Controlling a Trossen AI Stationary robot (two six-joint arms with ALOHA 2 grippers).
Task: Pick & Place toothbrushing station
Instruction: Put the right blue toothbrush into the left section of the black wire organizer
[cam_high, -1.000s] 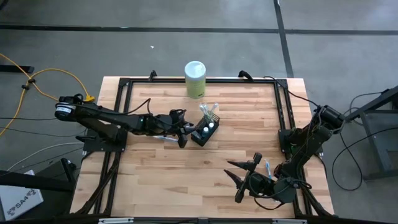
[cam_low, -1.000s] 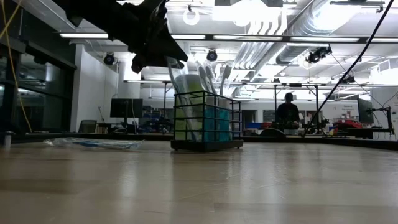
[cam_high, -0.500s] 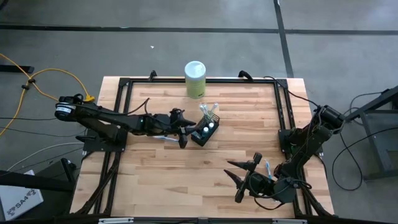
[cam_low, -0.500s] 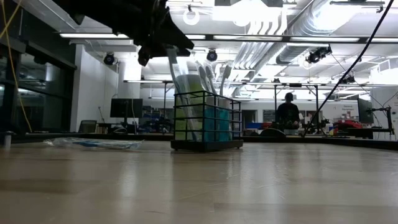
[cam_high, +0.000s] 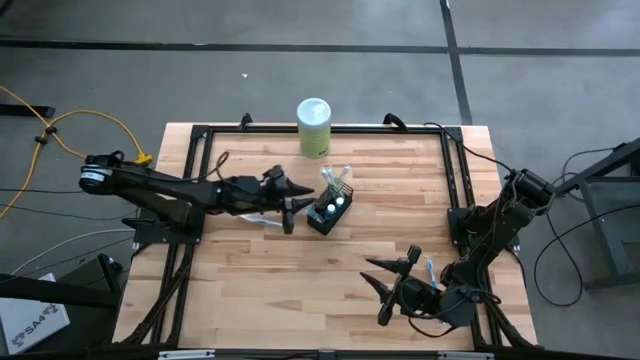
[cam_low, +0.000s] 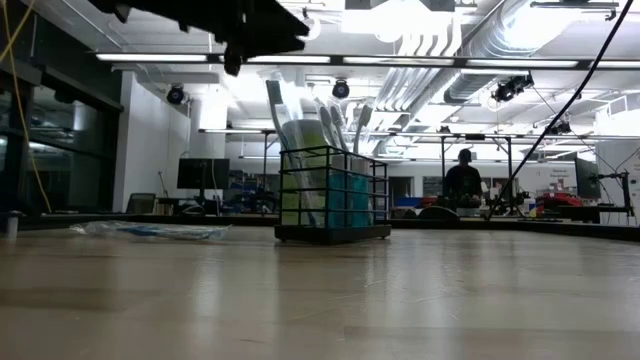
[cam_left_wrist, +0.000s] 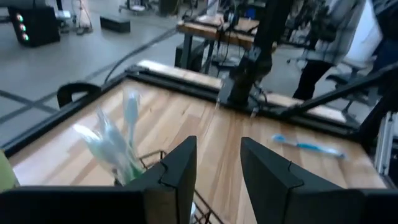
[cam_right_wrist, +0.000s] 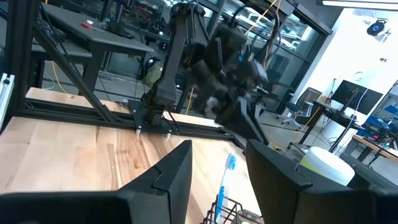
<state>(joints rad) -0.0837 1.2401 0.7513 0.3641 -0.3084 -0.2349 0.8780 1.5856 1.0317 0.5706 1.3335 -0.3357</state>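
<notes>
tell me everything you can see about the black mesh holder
The holder is a small box of thin black wire mesh on a dark base, standing upright on the wooden table near its middle, turned askew to the edges. White-and-blue toothbrushes stick up out of it, and teal white-capped tubes sit inside. The left claw hovers beside it, not touching.

My left arm reaches from 9 o'clock toward centre, raised, left gripper (cam_high: 290, 212) with fingers (cam_left_wrist: 180, 171) parted and empty. My right arm sits folded at 4 o'clock, right gripper (cam_high: 385, 290) with fingers (cam_right_wrist: 177, 174) apart, pointing to 9 o'clock.
</notes>
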